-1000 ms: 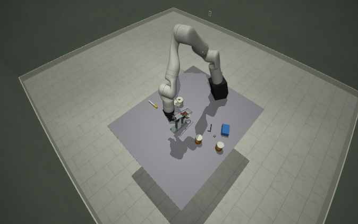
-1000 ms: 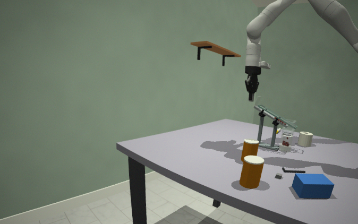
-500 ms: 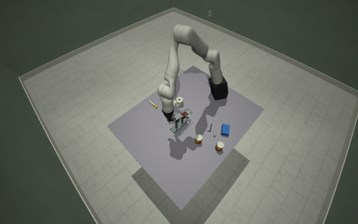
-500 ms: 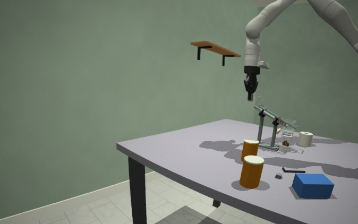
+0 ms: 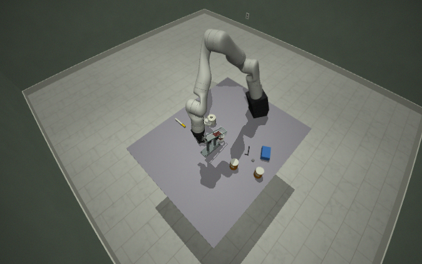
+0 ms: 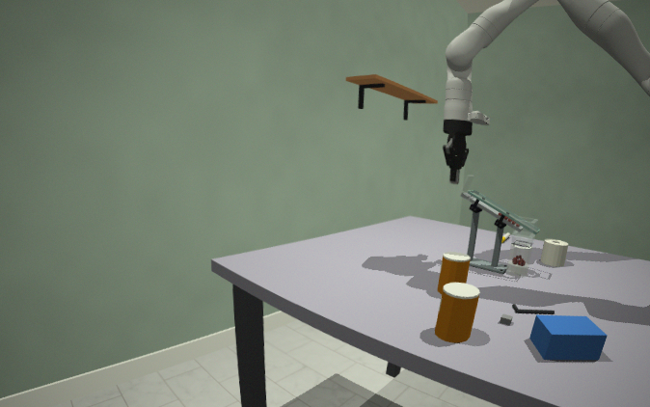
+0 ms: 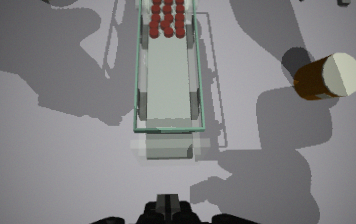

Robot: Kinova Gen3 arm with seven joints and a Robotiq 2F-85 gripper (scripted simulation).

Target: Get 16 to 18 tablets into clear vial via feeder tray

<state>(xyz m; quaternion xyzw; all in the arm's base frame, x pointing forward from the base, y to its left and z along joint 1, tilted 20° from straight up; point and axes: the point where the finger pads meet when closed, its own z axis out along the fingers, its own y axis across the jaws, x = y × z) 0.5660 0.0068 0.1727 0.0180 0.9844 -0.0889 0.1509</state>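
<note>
The tool (image 6: 454,177) is closed with its fingers pressed together and nothing between them. It points straight down and hangs in the air just above the raised upper end of the feeder tray (image 6: 499,213), not touching it. In the wrist view the fingertips sit at the bottom edge, with the tray (image 7: 168,85) stretching away from them up the picture.

The tray is a narrow, glass-sided channel that slopes down from the tool's end toward the far end. It rests on a grey stand (image 6: 484,238) with two uprights, which stands on the surface (image 6: 338,275). A cluster of red tablets (image 7: 168,20) lies packed in rows at the lower, far part of the channel; the near, upper part of the channel is bare.

The clear vial (image 6: 520,257) stands upright on the surface just below the tray's lower end, with a few red tablets visible inside it; their number cannot be told.

Just beyond the vial is a white roll (image 6: 555,253). Nearer the exterior camera stand two amber bottles with white caps, one (image 6: 453,273) close to the stand's foot and one (image 6: 456,312) further forward. Beside them lie a small grey cube (image 6: 505,319), a dark L-shaped key (image 6: 531,310) and a blue box (image 6: 568,338). In the top view a yellow-tipped pen (image 5: 180,122) lies on the surface's edge, well apart from the tray on the arm's other side.
</note>
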